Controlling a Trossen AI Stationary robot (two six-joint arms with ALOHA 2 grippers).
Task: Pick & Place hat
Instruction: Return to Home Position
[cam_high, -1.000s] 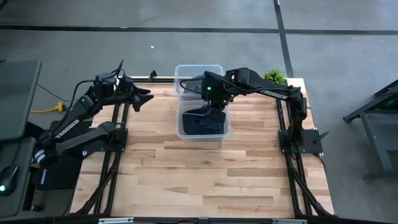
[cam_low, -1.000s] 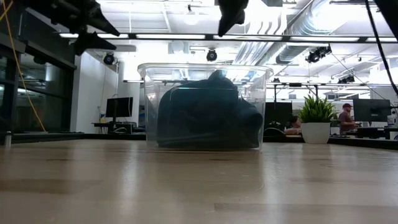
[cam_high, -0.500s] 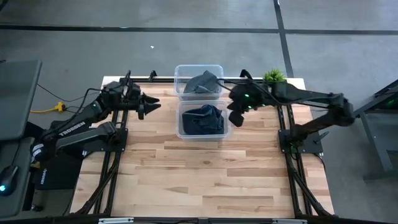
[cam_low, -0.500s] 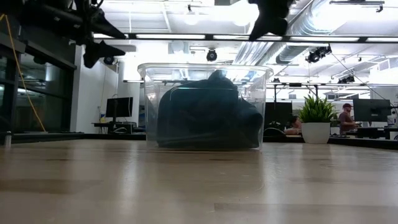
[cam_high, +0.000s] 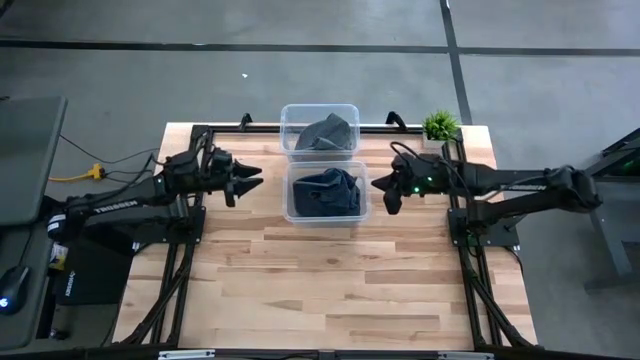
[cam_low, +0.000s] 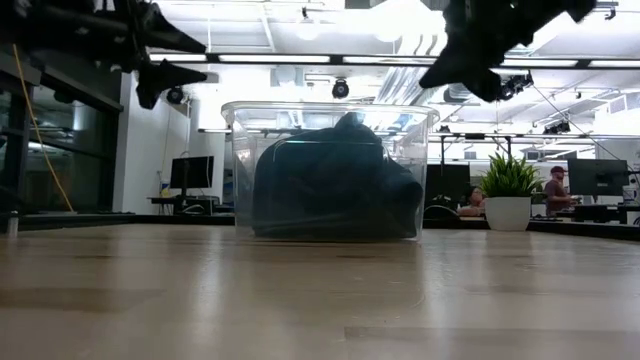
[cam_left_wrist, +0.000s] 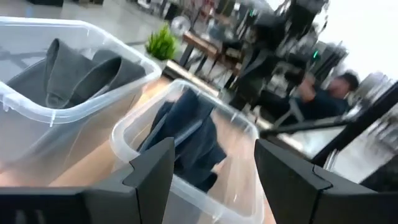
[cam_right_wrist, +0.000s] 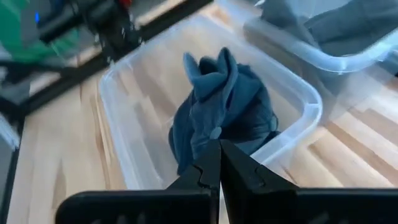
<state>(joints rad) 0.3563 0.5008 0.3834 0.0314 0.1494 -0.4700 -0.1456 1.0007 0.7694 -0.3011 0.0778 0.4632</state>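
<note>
Right jaws now beside binned caps (cam_high: 325, 190)

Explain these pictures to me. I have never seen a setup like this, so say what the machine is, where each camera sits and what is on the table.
This is a robot with two dark arms at a wooden table, each ending in a two-finger gripper. One picture looks straight down from above, one looks level across the tabletop, and two come from cameras on the arms' wrists. On the table stand two clear plastic bins. The far bin holds grey caps, and the near bin holds dark blue caps. A small potted plant sits at a far corner. The left gripper hangs open to the left of the bins. The right gripper hangs shut on their right. Neither holds anything.
</note>
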